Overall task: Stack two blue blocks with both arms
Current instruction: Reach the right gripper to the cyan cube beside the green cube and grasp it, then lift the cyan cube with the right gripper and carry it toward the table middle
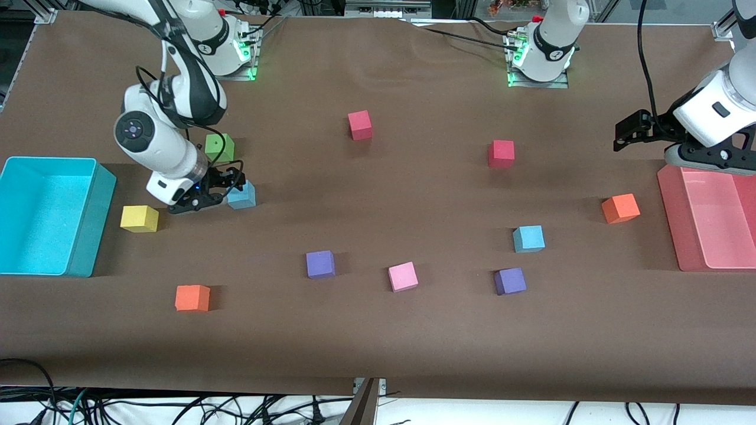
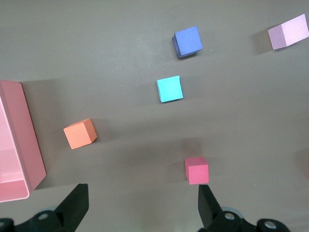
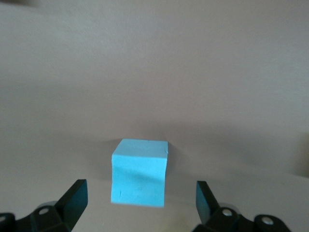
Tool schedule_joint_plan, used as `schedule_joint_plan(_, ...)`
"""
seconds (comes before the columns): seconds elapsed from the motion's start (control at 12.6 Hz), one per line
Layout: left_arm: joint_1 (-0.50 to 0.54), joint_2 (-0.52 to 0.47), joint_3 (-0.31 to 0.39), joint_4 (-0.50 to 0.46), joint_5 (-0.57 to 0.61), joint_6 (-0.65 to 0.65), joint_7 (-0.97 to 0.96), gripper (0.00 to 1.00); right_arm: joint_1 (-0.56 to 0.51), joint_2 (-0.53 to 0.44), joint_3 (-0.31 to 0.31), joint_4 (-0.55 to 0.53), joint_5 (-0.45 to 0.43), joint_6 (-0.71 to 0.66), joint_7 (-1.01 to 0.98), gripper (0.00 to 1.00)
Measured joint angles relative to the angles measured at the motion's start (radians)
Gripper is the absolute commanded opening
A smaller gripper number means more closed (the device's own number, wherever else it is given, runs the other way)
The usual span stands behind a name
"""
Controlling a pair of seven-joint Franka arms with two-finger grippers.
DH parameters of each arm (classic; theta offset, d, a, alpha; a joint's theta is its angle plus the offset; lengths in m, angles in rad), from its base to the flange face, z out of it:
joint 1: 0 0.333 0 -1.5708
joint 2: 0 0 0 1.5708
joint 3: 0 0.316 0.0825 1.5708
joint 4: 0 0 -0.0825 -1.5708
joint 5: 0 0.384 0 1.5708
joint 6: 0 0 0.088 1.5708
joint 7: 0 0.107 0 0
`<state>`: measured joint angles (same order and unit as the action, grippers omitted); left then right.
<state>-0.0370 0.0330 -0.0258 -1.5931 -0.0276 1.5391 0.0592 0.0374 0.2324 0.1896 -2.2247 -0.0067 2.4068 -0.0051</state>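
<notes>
A cyan bin is resting at the table edge at the right arm's end, and a pink bin at the edge at the left arm's end; nothing is being shown inside either, though the pink bin is being cut off by the front view's border and partly covered by the left arm.

The right gripper is being held low at one blue block, near the cyan bin, between a green cube and a yellow cube. Its fingers are being kept apart, with the block sitting below them and untouched. In the front view the fingertips are being hidden by the gripper body.

The left gripper is being held in the air beside the pink bin, fingers spread wide and empty. The second blue block is resting toward the left arm's end, between an orange cube and a purple cube.
</notes>
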Motion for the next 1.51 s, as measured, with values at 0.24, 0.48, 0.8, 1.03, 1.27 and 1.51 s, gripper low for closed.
schedule_joint_plan(0.24, 0.0, 0.0, 0.0, 0.0, 0.0, -0.001, 0.0, 1.0, 0.004, 0.055, 0.001, -0.008, 0.0, 0.055, 0.0, 0.99)
schedule_joint_plan(0.48, 0.0, 0.0, 0.0, 0.0, 0.0, -0.001, 0.0, 1.0, 0.005, 0.082, 0.001, -0.017, 0.0, 0.09, 0.0, 0.99)
schedule_joint_plan(0.8, 0.0, 0.0, 0.0, 0.001, 0.0, -0.001, 0.0, 1.0, 0.012, 0.118, 0.002, -0.047, 0.0, 0.139, 0.0, 0.7)
schedule_joint_plan(1.03, 0.0, 0.0, 0.0, 0.001, 0.0, -0.002, 0.0, 1.0, 0.015, 0.125, 0.002, -0.053, 0.0, 0.168, 0.0, 0.2)
schedule_joint_plan(1.27, 0.0, 0.0, 0.0, 0.001, 0.0, -0.004, 0.0, 1.0, 0.015, 0.119, 0.002, -0.05, 0.0, 0.17, 0.0, 0.19)
schedule_joint_plan(1.51, 0.0, 0.0, 0.0, 0.001, 0.0, -0.007, -0.021, 1.0, 0.015, 0.085, 0.002, -0.024, 0.0, 0.134, 0.0, 0.2)
